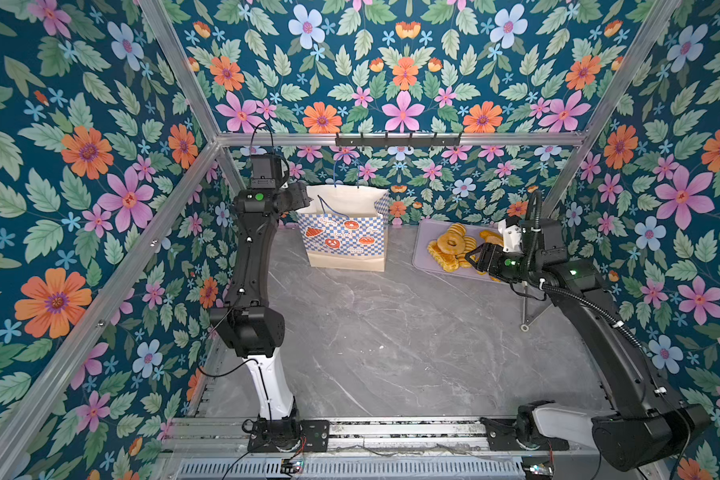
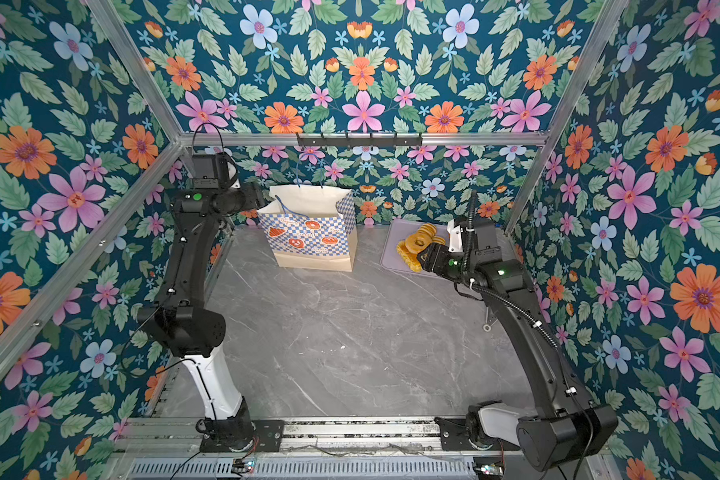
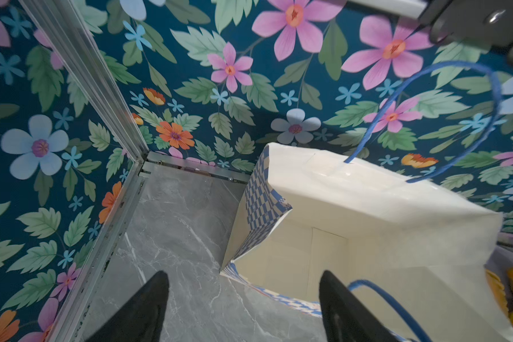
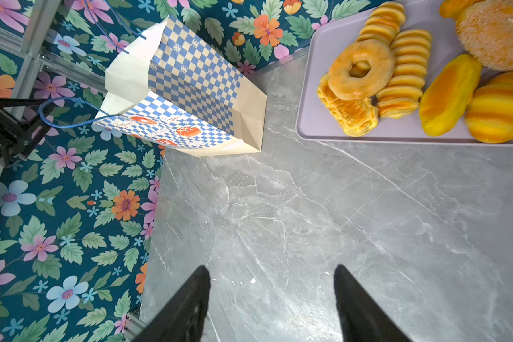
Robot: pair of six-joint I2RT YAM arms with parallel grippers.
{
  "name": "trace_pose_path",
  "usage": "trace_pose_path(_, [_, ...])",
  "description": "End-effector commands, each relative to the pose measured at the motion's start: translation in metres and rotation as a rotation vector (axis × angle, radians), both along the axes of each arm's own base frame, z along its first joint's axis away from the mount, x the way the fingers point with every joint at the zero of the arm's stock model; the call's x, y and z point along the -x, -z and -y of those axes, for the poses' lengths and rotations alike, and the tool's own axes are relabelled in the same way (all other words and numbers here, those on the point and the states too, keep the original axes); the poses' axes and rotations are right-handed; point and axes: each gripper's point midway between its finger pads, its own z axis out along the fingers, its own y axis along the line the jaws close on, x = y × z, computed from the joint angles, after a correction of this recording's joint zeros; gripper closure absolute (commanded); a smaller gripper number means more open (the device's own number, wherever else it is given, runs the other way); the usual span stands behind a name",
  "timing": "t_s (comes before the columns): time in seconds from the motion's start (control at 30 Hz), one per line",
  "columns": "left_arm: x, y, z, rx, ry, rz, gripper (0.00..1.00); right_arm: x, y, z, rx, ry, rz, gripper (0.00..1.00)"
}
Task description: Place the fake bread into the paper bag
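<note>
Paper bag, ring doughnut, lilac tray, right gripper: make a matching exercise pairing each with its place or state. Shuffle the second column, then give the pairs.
Column one:
1. paper bag
2. ring doughnut
3. lilac tray
4. right gripper

Column two:
A. stacked atop other fake bread
B. open, nothing between the fingers
C. upright, mouth open, no bread visible inside
D. flat, carrying the bread

Pairs: 1-C, 2-A, 3-D, 4-B
</note>
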Motion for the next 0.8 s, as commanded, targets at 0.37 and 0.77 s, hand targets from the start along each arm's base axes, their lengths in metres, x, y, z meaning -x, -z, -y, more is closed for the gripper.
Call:
trace_pose_path(0.37, [-0.030,0.057,0.024,-0.083,0.046,-0.080,0.19,0.001,0.034,-0.018,-0.013,-0.030,-0.101,0.33])
trace_pose_path(0.77, [-0.031,0.029,0.019,-0.056,0.031,0.001,0.19,0.001,0.043,-0.020,-0.023,-0.031,-0.123,0.33])
